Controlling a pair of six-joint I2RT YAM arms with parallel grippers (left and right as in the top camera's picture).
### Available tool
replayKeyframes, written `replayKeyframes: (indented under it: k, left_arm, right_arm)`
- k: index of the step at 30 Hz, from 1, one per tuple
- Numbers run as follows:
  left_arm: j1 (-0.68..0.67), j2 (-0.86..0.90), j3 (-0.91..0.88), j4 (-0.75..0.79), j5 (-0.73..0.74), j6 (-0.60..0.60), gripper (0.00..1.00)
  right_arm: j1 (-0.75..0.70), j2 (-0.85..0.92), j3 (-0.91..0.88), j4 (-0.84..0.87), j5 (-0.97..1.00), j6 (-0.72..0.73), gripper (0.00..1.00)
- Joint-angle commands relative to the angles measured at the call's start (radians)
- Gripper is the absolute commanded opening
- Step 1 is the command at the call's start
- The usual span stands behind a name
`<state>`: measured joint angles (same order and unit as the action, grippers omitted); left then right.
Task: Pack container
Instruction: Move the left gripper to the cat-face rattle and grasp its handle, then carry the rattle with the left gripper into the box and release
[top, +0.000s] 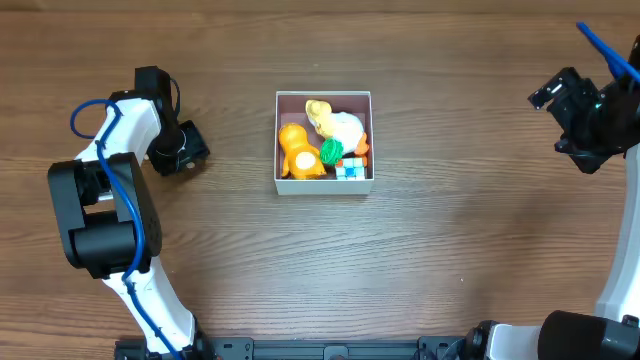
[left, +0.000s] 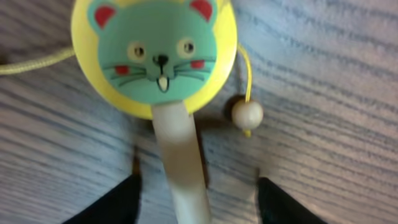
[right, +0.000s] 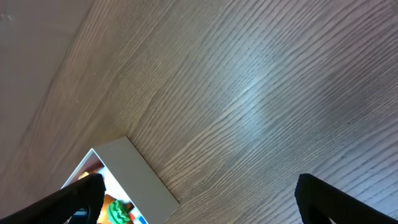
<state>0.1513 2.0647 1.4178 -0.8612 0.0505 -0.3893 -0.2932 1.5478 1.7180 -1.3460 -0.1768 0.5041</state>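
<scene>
Overhead view: the container, a shallow white-walled square box, is sitting mid-bench, well apart from both arms. It is holding an orange toy, a white and yellow toy, a green ball and a blue-white cube, crowded together. Left wrist view: a yellow drum rattle with a teal mouse face is lying on the bench. Its wooden handle is running between the left jaws, which are standing open, fingers clear on both sides. A wooden bead on a cord is resting beside the drum. Right wrist view: the right jaws are hanging wide open, gripping nothing, high over bare bench.
</scene>
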Motion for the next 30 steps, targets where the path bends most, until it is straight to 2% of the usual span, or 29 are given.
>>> replayKeyframes:
  k: [1, 3, 7, 10, 15, 17, 20, 22, 23, 25, 27, 30]
  left_arm:
    - [0.006, 0.033, -0.008, 0.019, -0.034, 0.001, 0.47]
    - [0.006, 0.033, -0.008, 0.028, -0.036, 0.024, 0.3]
    - [0.005, 0.033, -0.008, 0.026, -0.035, 0.053, 0.04]
    - [0.005, 0.028, 0.021, -0.022, -0.012, 0.077, 0.04]
    - [-0.022, -0.06, 0.206, -0.248, 0.149, 0.189, 0.06]
    - [-0.061, -0.12, 0.294, -0.333, 0.194, 0.232, 0.07]
    - [-0.181, -0.233, 0.381, -0.388, 0.213, 0.232, 0.07]
    - [-0.285, -0.291, 0.383, -0.376, 0.207, 0.202, 0.09]
    - [-0.337, -0.301, 0.383, -0.365, 0.198, 0.177, 0.14]
    - [-0.441, -0.287, 0.379, -0.338, 0.133, 0.085, 0.18]
    - [-0.519, -0.248, 0.375, -0.308, 0.071, 0.002, 0.2]
    - [-0.611, -0.13, 0.375, -0.22, 0.061, -0.103, 0.18]
  right_arm:
    - [-0.002, 0.003, 0.003, 0.005, -0.001, 0.005, 1.0]
    - [-0.002, 0.003, 0.003, 0.005, -0.001, 0.005, 1.0]
    - [-0.002, 0.003, 0.003, 0.005, -0.001, 0.005, 1.0]
    - [-0.002, 0.003, 0.003, 0.006, 0.0, 0.005, 1.0]
    - [-0.002, 0.003, 0.003, 0.006, -0.001, 0.005, 1.0]
    - [-0.002, 0.003, 0.003, 0.005, 0.0, 0.005, 1.0]
    - [-0.002, 0.003, 0.003, 0.006, -0.001, 0.005, 1.0]
    - [-0.002, 0.003, 0.003, 0.005, -0.001, 0.005, 1.0]
    - [-0.002, 0.003, 0.003, 0.006, -0.001, 0.005, 1.0]
    - [-0.002, 0.003, 0.003, 0.006, 0.0, 0.005, 1.0]
    - [-0.002, 0.003, 0.003, 0.005, 0.0, 0.005, 1.0]
    - [-0.002, 0.003, 0.003, 0.005, 0.0, 0.005, 1.0]
